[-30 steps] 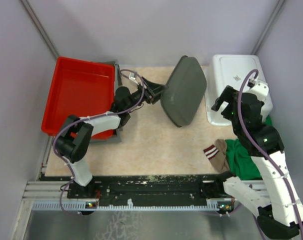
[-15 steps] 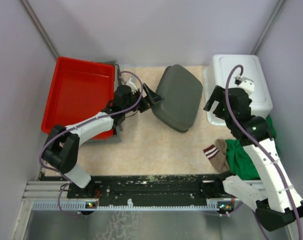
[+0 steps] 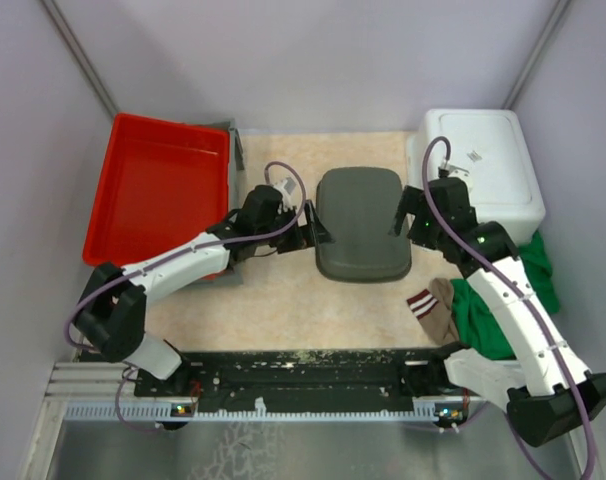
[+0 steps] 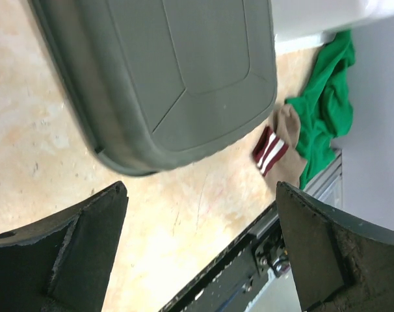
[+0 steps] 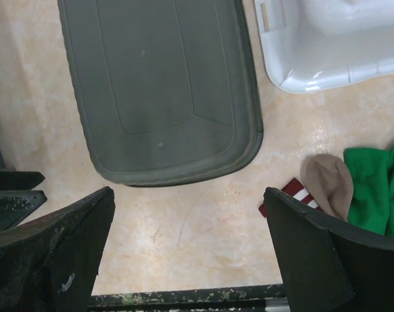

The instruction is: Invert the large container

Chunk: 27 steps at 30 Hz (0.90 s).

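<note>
The large grey container (image 3: 361, 222) lies bottom up and flat on the table's middle. It also shows in the left wrist view (image 4: 177, 71) and in the right wrist view (image 5: 161, 84). My left gripper (image 3: 313, 226) is open and empty just beside the container's left side, and in its own view (image 4: 200, 247) only bare table lies between the fingers. My right gripper (image 3: 402, 214) is open and empty just beside the container's right side, and its own view (image 5: 190, 247) shows it above bare table.
A red bin (image 3: 158, 190) stands at the left over a grey piece (image 3: 230, 270). A white upturned tub (image 3: 483, 170) is at the back right. A green cloth (image 3: 495, 310) and a striped sock (image 3: 431, 308) lie at the right front. A black rail (image 3: 313, 365) runs along the near edge.
The grey container has come down from a tilt at the back to lie flat, bottom up, nearer the front. The left gripper has come off its rim. The right gripper has moved left to it.
</note>
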Available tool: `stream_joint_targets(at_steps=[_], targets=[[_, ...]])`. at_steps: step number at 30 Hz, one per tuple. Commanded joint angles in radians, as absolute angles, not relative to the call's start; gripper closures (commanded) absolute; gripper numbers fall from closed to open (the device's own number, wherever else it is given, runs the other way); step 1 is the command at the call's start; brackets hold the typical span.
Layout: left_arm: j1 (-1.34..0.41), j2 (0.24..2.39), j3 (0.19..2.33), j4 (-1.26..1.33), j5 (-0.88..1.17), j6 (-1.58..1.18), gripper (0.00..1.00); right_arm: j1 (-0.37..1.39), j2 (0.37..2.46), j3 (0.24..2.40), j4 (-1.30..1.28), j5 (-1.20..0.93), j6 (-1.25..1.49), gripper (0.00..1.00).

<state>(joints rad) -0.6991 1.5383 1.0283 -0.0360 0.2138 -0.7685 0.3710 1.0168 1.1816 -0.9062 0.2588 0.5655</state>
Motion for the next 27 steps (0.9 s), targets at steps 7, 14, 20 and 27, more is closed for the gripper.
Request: stream_joint_targets(at_steps=[7,14,20,27], targets=[[-0.704,1.425,1.154,-0.307,0.218,-0.643,0.00,0.394,0.997,1.015,-0.828,0.098,0.660,0.02],[-0.704,1.314,1.353,-0.491,0.093,-0.555,0.00,0.671,0.993,0.815,-0.682,0.222,0.824,0.01],[-0.703,1.236,1.475,-0.612,-0.069,-0.514,0.00,0.732,1.095,0.727,-0.476,0.333,0.849,0.02],[-0.695,1.103,1.417,-0.705,-0.295,-0.529,0.00,0.727,1.249,0.764,-0.182,0.602,0.696,0.01]])
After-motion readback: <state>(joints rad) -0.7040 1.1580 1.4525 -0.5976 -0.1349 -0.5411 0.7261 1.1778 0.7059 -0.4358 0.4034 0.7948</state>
